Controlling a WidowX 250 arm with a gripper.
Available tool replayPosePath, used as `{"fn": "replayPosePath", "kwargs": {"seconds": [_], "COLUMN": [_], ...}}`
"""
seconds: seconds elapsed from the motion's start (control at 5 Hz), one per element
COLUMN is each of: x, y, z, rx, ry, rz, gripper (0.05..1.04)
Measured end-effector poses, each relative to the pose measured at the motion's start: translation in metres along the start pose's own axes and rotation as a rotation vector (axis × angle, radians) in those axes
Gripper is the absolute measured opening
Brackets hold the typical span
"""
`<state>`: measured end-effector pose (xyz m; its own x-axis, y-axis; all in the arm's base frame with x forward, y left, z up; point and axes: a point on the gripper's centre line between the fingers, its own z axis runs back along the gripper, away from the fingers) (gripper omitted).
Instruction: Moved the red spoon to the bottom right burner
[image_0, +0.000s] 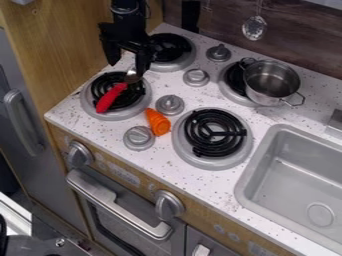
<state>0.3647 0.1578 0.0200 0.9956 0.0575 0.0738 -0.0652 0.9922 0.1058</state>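
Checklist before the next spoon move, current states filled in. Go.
1. Pincer open: ok, jaws apart.
2. Red spoon clamped: not ok, jaws not closed on it.
3. Pincer touching the spoon's metal end: cannot tell; one jaw overlaps it in view.
4. Spoon on bottom right burner: not ok, handle over bottom left burner.
5. Carrot off the target burner: ok, on the counter beside it.
6. Pot off the target burner: ok, at the back right.
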Motion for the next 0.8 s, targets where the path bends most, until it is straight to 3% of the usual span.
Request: {"fn": "replayPosePath", "kwargs": {"seconds": [0.2,0.6,0.8], "x": [-0.007,-0.009,-0.011], "y": [-0.004,0.014,0.032], "z": [-0.017,-0.03,-0.049], "rx": [-0.017,-0.056,-0.081], "ry": [0.044,0.025,0.021], "rz": [-0.002,0.094,0.163], "gripper": [0.999,0.999,0.999]}}
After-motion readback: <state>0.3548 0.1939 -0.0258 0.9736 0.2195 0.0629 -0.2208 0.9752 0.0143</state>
